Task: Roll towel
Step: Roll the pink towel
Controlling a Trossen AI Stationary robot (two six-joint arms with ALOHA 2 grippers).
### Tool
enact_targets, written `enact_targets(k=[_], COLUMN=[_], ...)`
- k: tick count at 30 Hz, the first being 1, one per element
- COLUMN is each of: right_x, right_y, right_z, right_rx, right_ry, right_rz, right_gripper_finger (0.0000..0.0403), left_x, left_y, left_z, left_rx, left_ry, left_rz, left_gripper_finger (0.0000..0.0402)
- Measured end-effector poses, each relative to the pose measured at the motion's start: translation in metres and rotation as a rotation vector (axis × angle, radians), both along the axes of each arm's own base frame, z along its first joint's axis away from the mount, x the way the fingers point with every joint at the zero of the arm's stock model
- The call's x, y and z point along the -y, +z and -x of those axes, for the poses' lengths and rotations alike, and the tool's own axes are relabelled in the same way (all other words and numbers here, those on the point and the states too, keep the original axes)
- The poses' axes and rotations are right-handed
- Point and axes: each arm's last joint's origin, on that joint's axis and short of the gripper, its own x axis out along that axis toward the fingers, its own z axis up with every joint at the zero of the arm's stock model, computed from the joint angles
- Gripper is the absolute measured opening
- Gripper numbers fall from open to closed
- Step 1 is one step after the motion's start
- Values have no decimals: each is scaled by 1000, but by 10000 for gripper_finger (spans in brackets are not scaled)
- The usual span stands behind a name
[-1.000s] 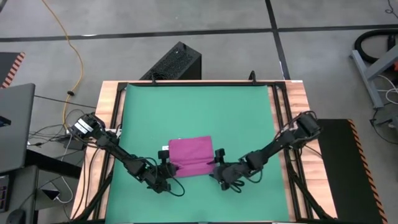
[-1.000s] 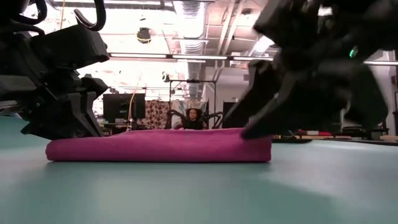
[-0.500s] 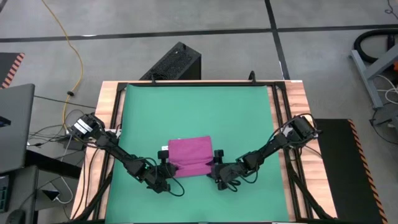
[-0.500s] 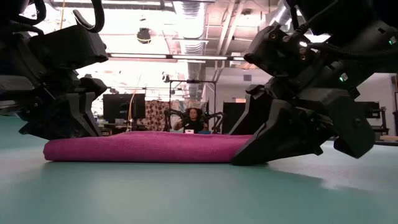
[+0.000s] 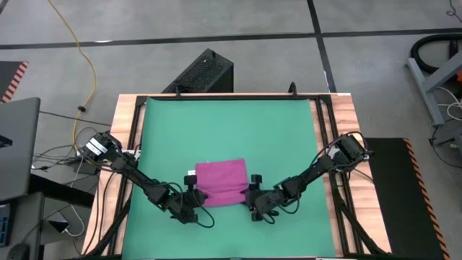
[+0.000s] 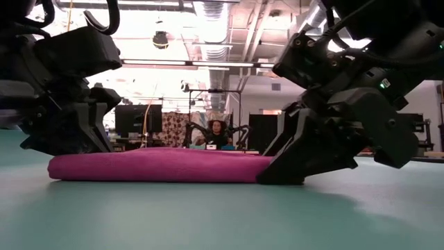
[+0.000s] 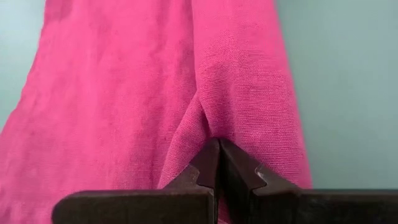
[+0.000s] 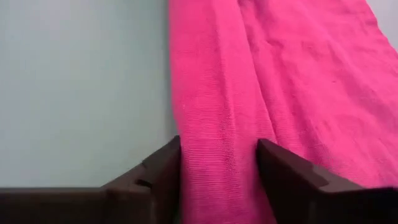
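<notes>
Both arms are down at the near edge of the towel (image 5: pixel 220 183), which lies flat on the green mat (image 5: pixel 231 130), a little toward six o'clock from the mat's middle; I'd say this is the gripping step, with the rolling already begun. The left gripper (image 7: pixel 217 163) has its tips pressed together with a fold of the pink cloth nipped between them, at the towel's seven o'clock corner in the high view; the right gripper (image 8: pixel 217 168) sits at the five o'clock corner, its fingers (image 8: pixel 163 167) spread with the cloth's edge lying between them, not yet closed on it.

The next move, as I judge it, calls for the right fingers to close on that edge so both corners are held alike; then both should lift a little and carry the edge toward twelve o'clock, turning it over onto itself, keeping level with each other so the roll stays straight.

Room is generous: bare mat runs well beyond the towel toward twelve o'clock, and to three and nine; the wooden table (image 5: pixel 128 123) rim is well apart. A small white tag (image 5: pixel 190 173) shows at the towel's nine o'clock edge, just beside the left arm.
</notes>
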Motion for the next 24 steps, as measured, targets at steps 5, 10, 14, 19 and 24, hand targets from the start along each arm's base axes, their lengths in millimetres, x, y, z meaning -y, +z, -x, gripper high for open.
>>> enact_targets(k=[5, 10, 14, 19, 24], right_x=[0, -3, -6, 1, 13], right_y=[0, 1, 9, 31, 60], right_z=[0, 1, -1, -3, -4], right_rx=[3, 4, -35, -87, -105], right_ry=[-3, -8, 2, 2, 50], right_rz=[13, 10, -89, -294, -494], right_gripper_finger=[116, 28, 23, 23, 23], left_x=[1, 2, 2, 2, 4], left_y=[0, 0, 0, 0, 2], left_z=[-1, -1, -1, -1, -3], left_rx=[6, 3, 0, -3, -11], left_ry=[-5, -16, -20, -33, -70], left_rz=[13, 30, 35, 32, 48], left_gripper_finger=[0, 0, 0, 0, 0])
